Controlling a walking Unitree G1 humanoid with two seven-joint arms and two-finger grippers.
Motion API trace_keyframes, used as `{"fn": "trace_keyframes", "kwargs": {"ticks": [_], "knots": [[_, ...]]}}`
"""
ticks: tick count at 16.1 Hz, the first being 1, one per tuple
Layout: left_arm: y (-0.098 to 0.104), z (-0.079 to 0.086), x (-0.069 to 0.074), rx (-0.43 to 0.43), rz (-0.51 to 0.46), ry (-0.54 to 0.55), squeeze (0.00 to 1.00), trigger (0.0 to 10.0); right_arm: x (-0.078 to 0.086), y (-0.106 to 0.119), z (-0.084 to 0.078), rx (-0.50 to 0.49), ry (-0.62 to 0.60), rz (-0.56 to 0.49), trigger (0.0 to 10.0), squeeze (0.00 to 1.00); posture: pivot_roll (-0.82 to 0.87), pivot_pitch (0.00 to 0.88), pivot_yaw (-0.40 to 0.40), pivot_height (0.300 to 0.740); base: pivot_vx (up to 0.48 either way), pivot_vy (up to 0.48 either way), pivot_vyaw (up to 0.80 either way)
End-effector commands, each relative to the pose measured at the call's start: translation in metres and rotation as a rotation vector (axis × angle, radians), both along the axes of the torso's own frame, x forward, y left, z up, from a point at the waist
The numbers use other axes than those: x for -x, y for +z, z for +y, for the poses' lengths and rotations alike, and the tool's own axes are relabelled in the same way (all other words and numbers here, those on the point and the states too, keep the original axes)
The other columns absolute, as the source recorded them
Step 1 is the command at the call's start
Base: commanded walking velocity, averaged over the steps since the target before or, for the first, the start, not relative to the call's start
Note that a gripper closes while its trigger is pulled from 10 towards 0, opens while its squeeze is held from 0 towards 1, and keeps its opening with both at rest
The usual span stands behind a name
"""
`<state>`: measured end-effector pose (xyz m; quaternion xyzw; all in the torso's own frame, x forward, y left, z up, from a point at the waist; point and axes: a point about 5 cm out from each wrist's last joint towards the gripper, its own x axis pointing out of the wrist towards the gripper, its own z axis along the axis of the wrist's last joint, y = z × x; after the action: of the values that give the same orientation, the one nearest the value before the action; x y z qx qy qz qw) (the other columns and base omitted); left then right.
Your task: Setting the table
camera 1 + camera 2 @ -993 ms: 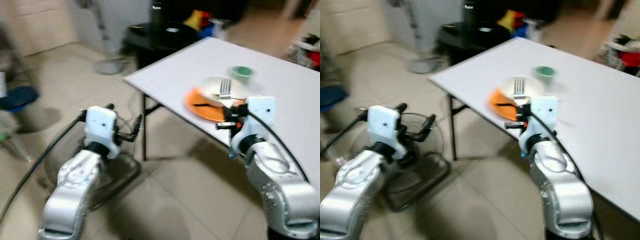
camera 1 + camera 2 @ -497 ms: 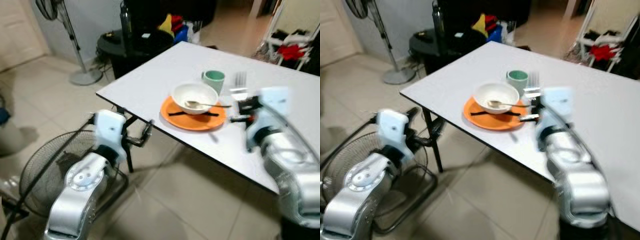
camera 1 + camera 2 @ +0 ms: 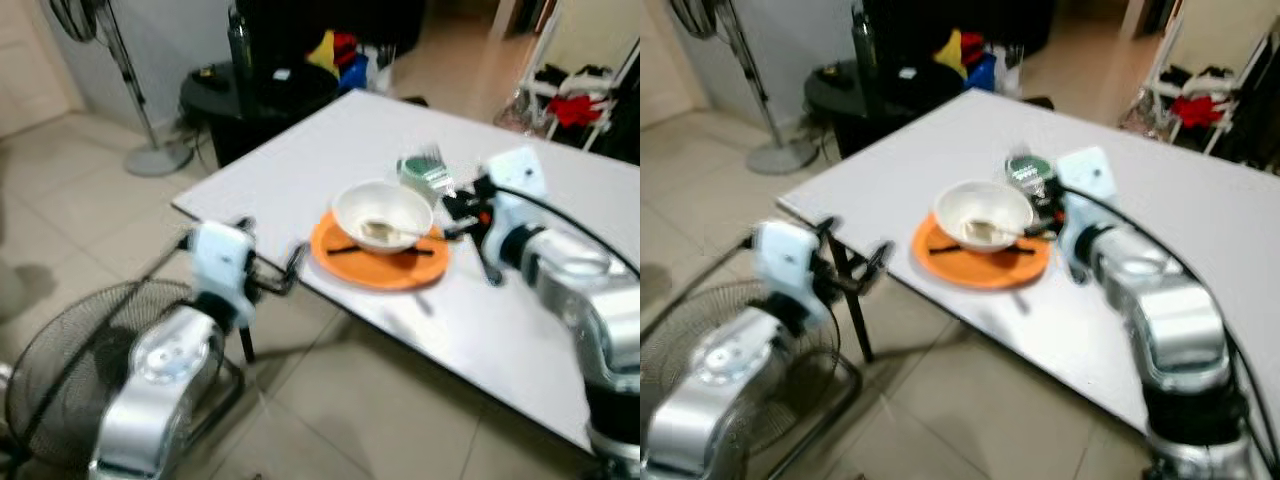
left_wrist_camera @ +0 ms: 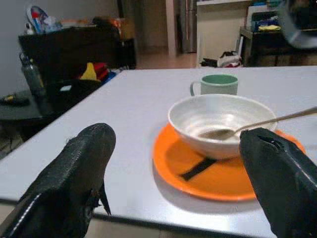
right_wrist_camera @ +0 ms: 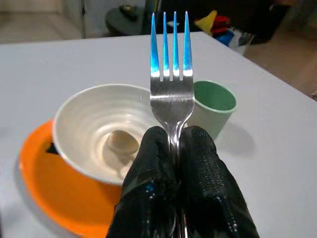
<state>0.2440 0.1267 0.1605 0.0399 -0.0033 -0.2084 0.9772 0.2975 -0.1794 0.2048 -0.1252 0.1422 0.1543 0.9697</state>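
Right gripper point(image 5: 173, 148): fingers clamped on fork point(image 5: 171, 74), tines up, above white bowl point(image 3: 383, 213) on orange plate point(image 3: 378, 262) near table point(image 3: 300, 170) edge; green mug point(image 4: 215, 84) just behind. Left gripper point(image 4: 178, 168): fingers spread, empty, off table edge.

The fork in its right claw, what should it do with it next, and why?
Probably lower the fork onto bare table beside the plate. The right gripper is shut on the handle and holds it above the bowl and cup. The bowl has a spoon, and no fork lies by the plate.
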Motion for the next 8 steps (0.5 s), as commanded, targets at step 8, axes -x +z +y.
{"fn": "trace_keyframes", "kwargs": {"ticks": [8], "knots": [[-0.009,-0.001,-0.008,-0.118,0.032,-0.158,0.00,10.0,-0.050,0.020,-0.003,0.093,0.186,0.029,10.0,0.00,0.09,0.000,0.040,0.740,0.207,0.000,0.00]]}}
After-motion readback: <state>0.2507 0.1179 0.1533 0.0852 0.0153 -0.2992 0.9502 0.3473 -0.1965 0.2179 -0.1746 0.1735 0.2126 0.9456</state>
